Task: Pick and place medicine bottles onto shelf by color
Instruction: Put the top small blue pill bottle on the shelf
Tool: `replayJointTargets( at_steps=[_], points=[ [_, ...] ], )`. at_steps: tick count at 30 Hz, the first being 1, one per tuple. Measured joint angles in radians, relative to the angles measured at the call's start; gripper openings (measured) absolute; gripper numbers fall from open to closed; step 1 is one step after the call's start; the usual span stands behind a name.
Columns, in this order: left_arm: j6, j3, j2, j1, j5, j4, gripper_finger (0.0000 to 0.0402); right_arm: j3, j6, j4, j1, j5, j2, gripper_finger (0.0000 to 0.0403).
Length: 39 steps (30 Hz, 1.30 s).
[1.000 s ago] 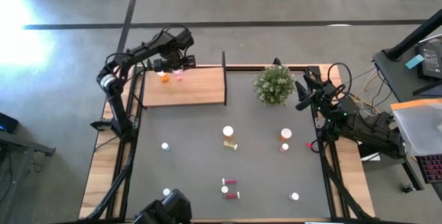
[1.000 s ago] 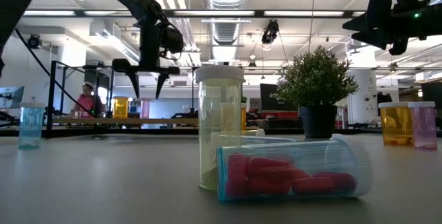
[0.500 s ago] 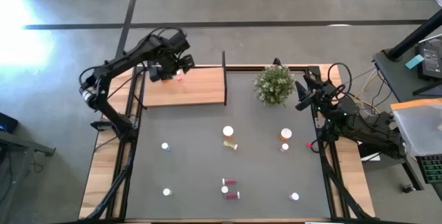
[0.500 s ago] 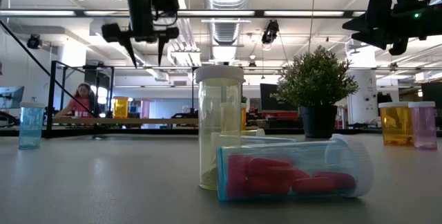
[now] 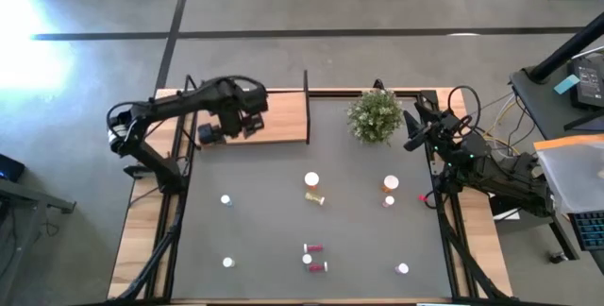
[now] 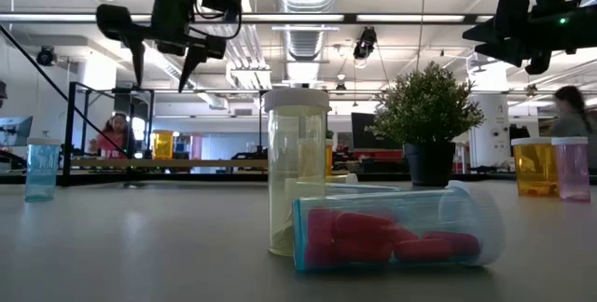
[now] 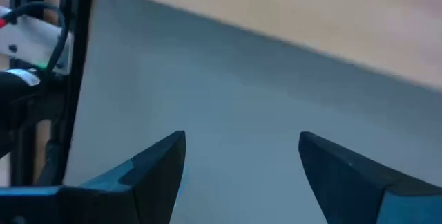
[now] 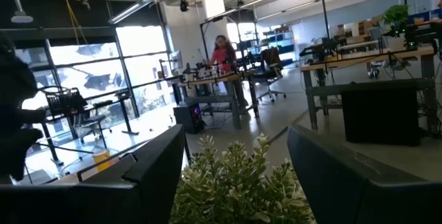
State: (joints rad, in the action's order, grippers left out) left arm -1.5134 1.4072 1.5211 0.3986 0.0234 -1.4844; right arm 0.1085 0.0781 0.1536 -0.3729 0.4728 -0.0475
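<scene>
My left gripper (image 5: 226, 128) (image 6: 160, 78) (image 7: 242, 141) hangs open and empty, pointing down over the near left edge of the wooden shelf (image 5: 278, 117). An orange bottle (image 6: 163, 144) and a pink one (image 6: 195, 145) stand on the shelf; in the high view my arm hides them. Several bottles are spread over the grey mat (image 5: 264, 230): an upright yellow one (image 5: 311, 180) (image 6: 297, 171), red ones lying on their sides (image 5: 313, 247) (image 6: 392, 232), an orange one (image 5: 391, 184), a pale blue one (image 5: 226, 199). My right gripper (image 5: 415, 128) (image 8: 235, 141) waits open at the far right.
A green potted plant (image 5: 375, 115) (image 6: 429, 116) stands at the far edge, just in front of my right gripper. A thin dark upright edge (image 5: 306, 108) closes the shelf's right end. People move in the room beyond the table.
My left gripper has left the far left part of the shelf, where it hung open above the orange and pink bottles. It has gone toward the table's near edge and risen, rolling about its own axis. Both bottles stay standing on the shelf.
</scene>
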Motion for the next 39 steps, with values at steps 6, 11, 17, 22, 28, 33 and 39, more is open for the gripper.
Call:
replayJointTargets(
  at_steps=[6, 11, 17, 22, 28, 33, 39],
  points=[
    [-0.055, -0.054, -0.014, -0.105, -0.014, 0.012, 0.0265, 0.000, 0.000, 0.000, 0.000, 0.000, 0.000, 0.0249],
    [-0.128, -0.117, -0.072, -0.192, -0.003, 0.016, 0.0265, 0.000, 0.000, 0.000, 0.000, 0.000, 0.000, 0.0249],
    [-0.293, -0.254, -0.162, -0.342, -0.036, 0.093, 0.0265, 0.000, 0.000, 0.000, 0.000, 0.000, 0.000, 0.0249],
    [-0.418, -0.339, -0.187, -0.460, -0.079, 0.164, 0.0265, 0.000, 0.000, 0.000, 0.000, 0.000, 0.000, 0.0249],
    [-0.543, -0.415, -0.183, -0.557, -0.079, 0.238, 0.0265, 0.000, 0.000, 0.000, 0.000, 0.000, 0.000, 0.0249],
    [-0.650, -0.490, -0.183, -0.602, -0.084, 0.306, 0.0265, 0.000, 0.000, 0.000, 0.000, 0.000, 0.000, 0.0249],
    [-0.705, -0.560, -0.169, -0.611, -0.086, 0.405, 0.0265, 0.000, 0.000, 0.000, 0.000, 0.000, 0.000, 0.0249]
  ],
)
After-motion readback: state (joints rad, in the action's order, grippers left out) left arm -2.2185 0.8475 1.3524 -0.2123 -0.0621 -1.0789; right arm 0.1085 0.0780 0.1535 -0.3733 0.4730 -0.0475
